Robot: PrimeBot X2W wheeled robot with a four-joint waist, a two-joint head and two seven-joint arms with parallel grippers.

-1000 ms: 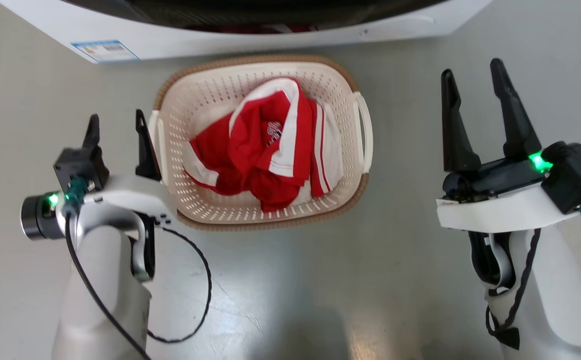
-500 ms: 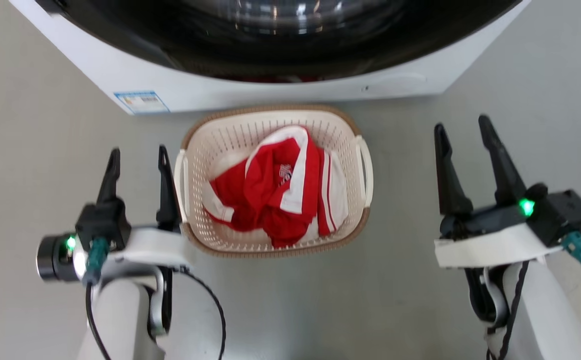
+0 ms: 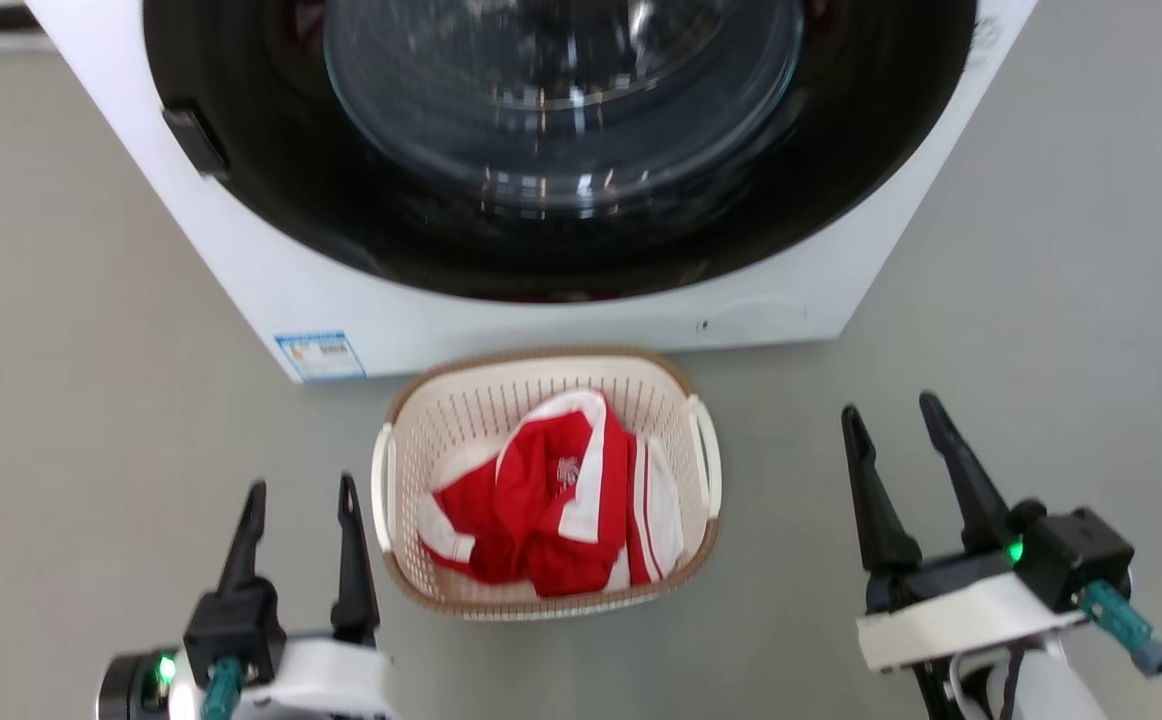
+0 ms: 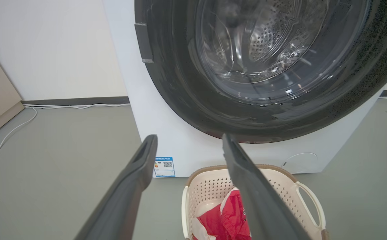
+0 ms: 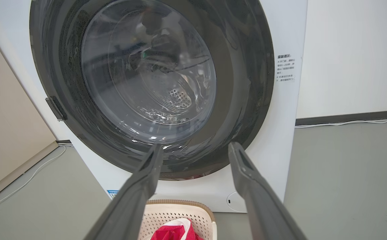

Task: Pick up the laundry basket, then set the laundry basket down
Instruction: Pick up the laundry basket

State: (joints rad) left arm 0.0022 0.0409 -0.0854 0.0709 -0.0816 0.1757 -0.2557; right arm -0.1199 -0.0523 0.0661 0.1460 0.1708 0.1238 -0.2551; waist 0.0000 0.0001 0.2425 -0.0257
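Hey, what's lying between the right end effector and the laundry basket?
In the head view, that stretch is bare grey floor. The right end effector stands open, well apart from the laundry basket, and nothing sits in the gap.

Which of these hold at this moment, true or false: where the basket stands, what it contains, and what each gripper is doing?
1. The basket stands on the floor before the washer. True.
2. The left gripper is shut on a handle. False: it is open beside the basket, gripping nothing.
3. Red and white cloth lies in the basket. True.
4. The right gripper touches the basket. False: it is open and clearly apart from it, with bare floor between.
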